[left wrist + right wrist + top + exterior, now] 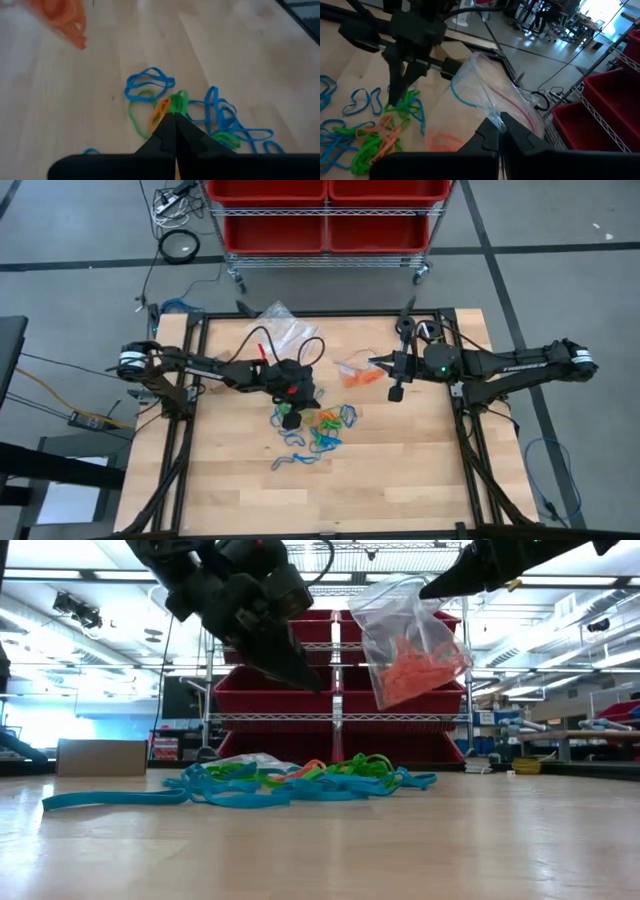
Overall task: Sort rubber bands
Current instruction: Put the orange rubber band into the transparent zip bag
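Observation:
A heap of blue, green and orange rubber bands (320, 425) lies mid-table, seen edge-on in the low view as rubber bands (290, 780). My left gripper (170, 114) is shut above the heap's left end, with nothing at its tips. My right gripper (377, 363), raised over the table's right half, is shut on a clear plastic bag (410, 640) that holds orange bands. My left gripper holds nothing at its fingertips, slanting down from the table's left. My right gripper pinches the clear bag's gathered top edge (494, 119) between its two fingers, coming nearly level from the table's right. The bag hangs below the fingers, clear of the table, with the orange bands (415, 670) pooled in its lower part.
A second clear bag (285, 330) lies near the table's far edge, with black cables (305, 345) looping over it. A wire rack of red bins (325, 220) stands beyond the table. Bare wood (400, 470) lies toward the near edge.

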